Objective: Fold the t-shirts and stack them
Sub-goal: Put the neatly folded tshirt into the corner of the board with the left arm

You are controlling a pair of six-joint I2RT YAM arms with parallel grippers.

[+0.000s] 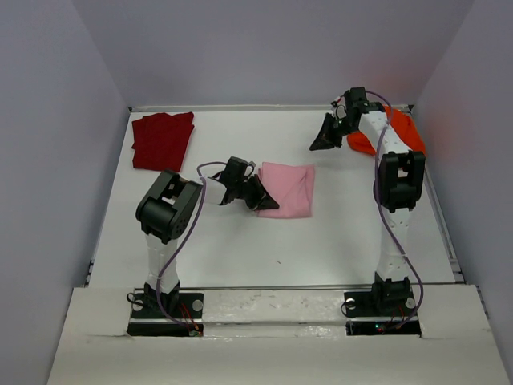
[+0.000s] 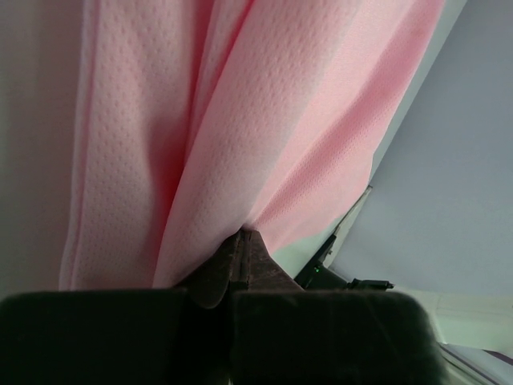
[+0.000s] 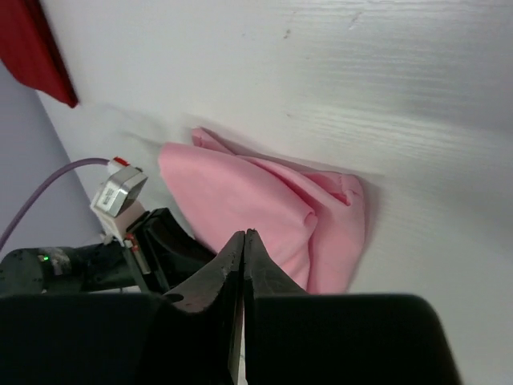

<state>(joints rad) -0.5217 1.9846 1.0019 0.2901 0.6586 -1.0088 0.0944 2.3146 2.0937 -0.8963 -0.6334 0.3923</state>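
Note:
The light pink t-shirt (image 1: 290, 190) lies folded in a rough square at the table's middle. My left gripper (image 1: 263, 200) is at its left edge. In the left wrist view the jaws (image 2: 244, 233) are closed, with pink cloth (image 2: 240, 120) pleating into the tips. The dark red t-shirt (image 1: 163, 140) lies folded at the back left. The bright orange t-shirt (image 1: 406, 131) lies crumpled at the back right, partly hidden by my right arm. My right gripper (image 1: 324, 139) is shut and empty, held above the table right of centre. Its view (image 3: 244, 234) looks down on the pink shirt (image 3: 264, 200).
The white table (image 1: 321, 249) has a raised rail along its back and right edges. Grey walls stand close on three sides. The right arm's upper link stands over the table's right side. The left gripper body (image 3: 156, 245) shows in the right wrist view.

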